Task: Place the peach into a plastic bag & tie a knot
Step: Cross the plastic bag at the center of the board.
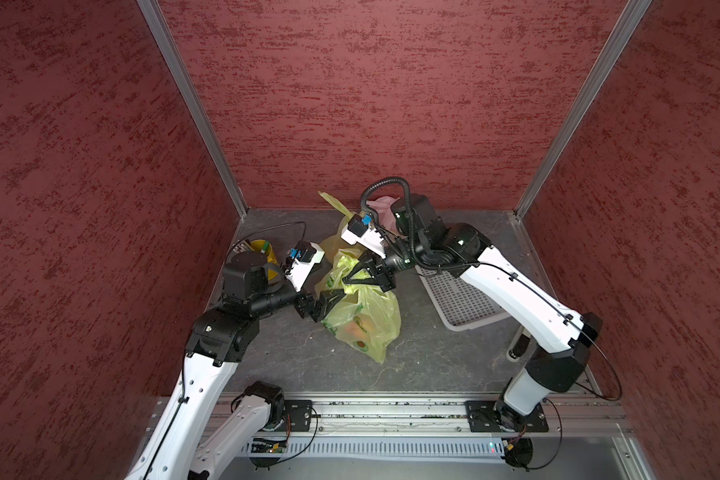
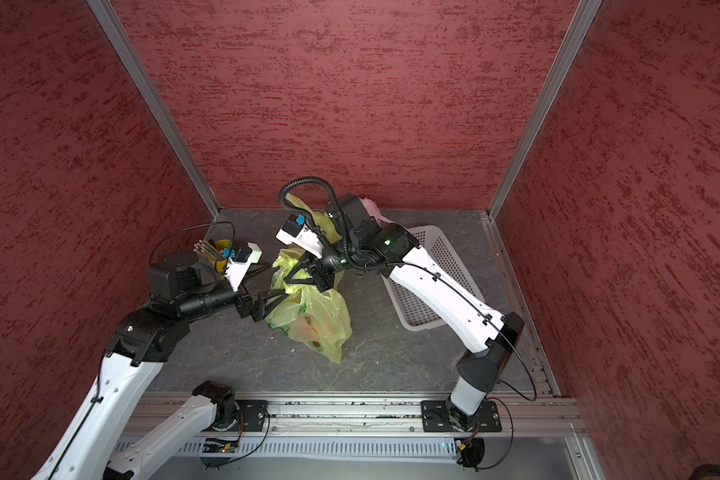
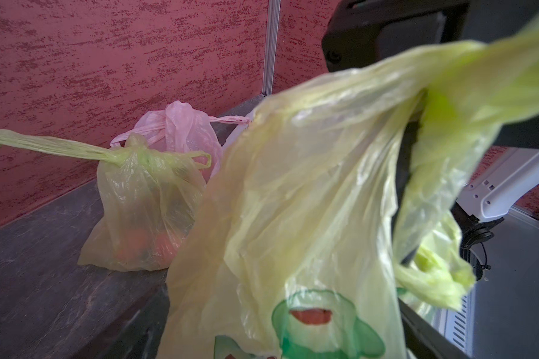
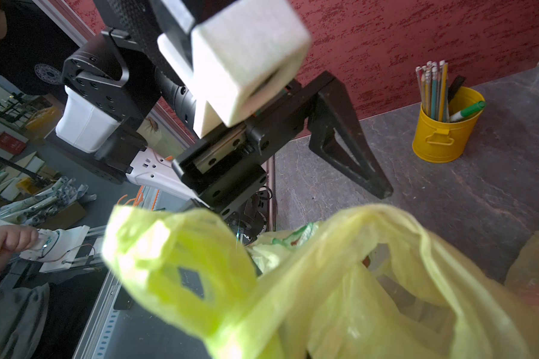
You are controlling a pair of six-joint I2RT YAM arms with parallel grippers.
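Note:
A yellow-green plastic bag (image 1: 364,316) (image 2: 312,320) lies in the middle of the grey table in both top views. The peach (image 1: 355,328) (image 2: 304,329) shows through its lower part as an orange blur. My right gripper (image 1: 348,280) (image 2: 291,279) is shut on the bag's bunched handle (image 4: 184,264) and holds it up. My left gripper (image 1: 329,300) (image 2: 272,303) is open at the bag's left side, and bag film (image 3: 308,202) fills the space between its jaws. One of its black fingers (image 4: 346,140) shows in the right wrist view.
A knotted yellow bag (image 3: 143,211) (image 1: 336,235) and a pink bag (image 3: 187,130) (image 1: 381,205) stand by the back wall. A white mesh basket (image 1: 462,305) lies under the right arm. A yellow pencil cup (image 4: 445,124) (image 1: 262,251) stands at the back left. Red walls close in three sides.

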